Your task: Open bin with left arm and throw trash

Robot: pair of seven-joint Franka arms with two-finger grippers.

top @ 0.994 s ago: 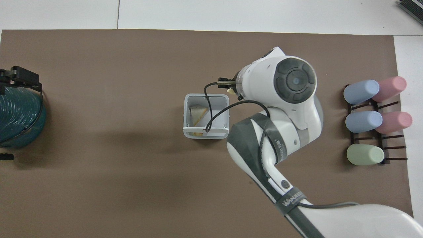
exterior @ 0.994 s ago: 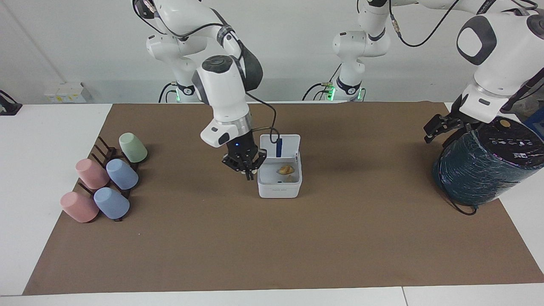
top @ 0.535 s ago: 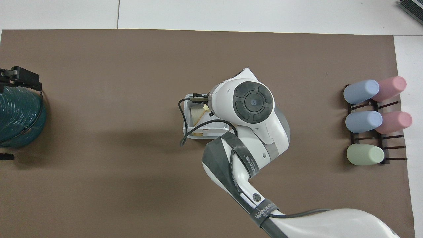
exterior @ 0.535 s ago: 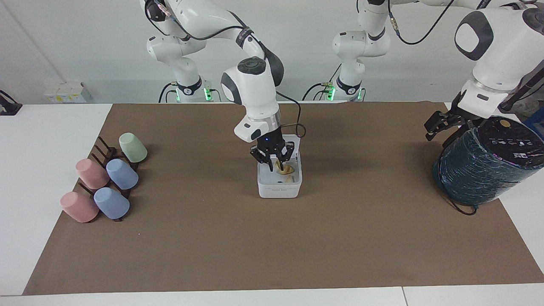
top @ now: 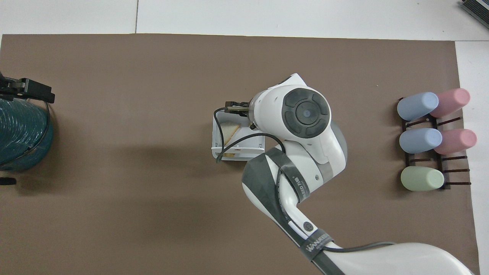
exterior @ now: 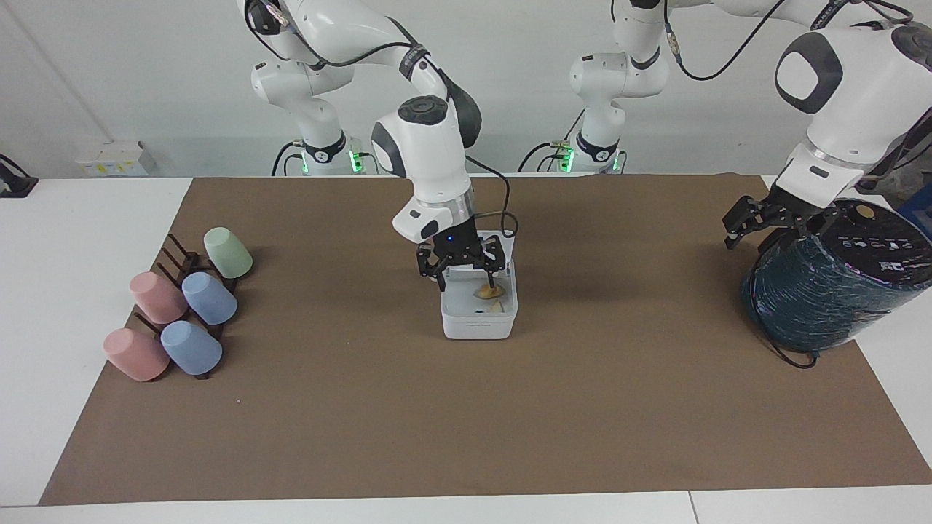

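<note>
The white bin (exterior: 479,324) stands mid-mat with its lid up; it also shows in the overhead view (top: 216,147). Pale cream scraps of trash (exterior: 488,292) lie inside it, and the larger triangular one shows in the overhead view (top: 229,131). My right gripper (exterior: 466,281) hangs just over the bin's opening, open and empty. Its arm hides part of the bin in the overhead view, where only the gripper's tip (top: 237,109) shows. My left gripper (exterior: 761,224) waits, open, beside the top of the teal cylinder, toward the left arm's end.
A big dark teal wrapped cylinder (exterior: 830,291) stands at the left arm's end of the mat. A dark rack with several pastel cups (exterior: 189,313) lies at the right arm's end. A brown mat (exterior: 466,437) covers the table.
My right gripper came from beside the bin to over its opening with a scrap, then spread its fingers. The left gripper shifted slightly by the cylinder.
</note>
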